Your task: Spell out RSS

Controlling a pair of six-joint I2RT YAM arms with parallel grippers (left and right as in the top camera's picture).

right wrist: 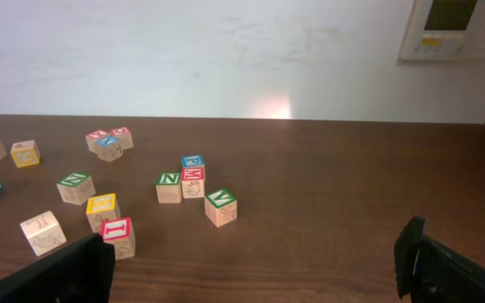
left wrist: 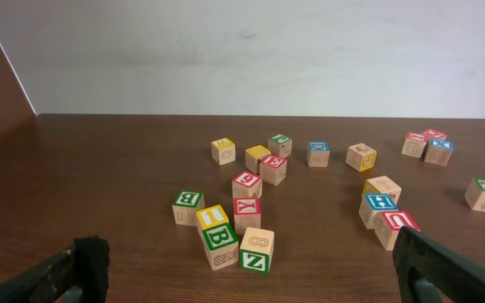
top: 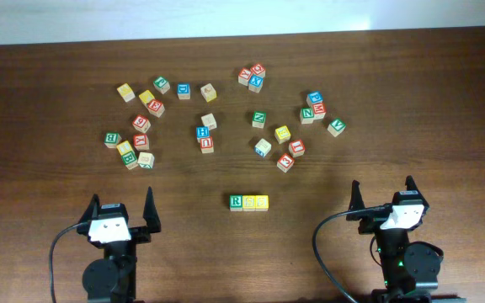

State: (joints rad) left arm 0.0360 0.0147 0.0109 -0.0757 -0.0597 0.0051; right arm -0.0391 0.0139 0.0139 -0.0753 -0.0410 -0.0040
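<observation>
Wooden block row (top: pixel 249 202) noted lower centre, seemingly finished. Found left gripper (top: pixel 122 204), right gripper (top: pixel 382 192) spread, empty. Recommend keeping clear.

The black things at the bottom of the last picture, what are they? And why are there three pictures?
Those are two robot arms, the left arm and the right arm, each ending in jaws for pinching things. Both sets of jaws are open and hold nothing. The last picture comes from a camera above the table. The other two come from little cameras on the wrists, so they look low across the table, with the dark jaws at the bottom corners. Many wooden letter blocks lie scattered. Between the arms sits a row of three blocks; the first shows an R, the others are too small to read.
</observation>
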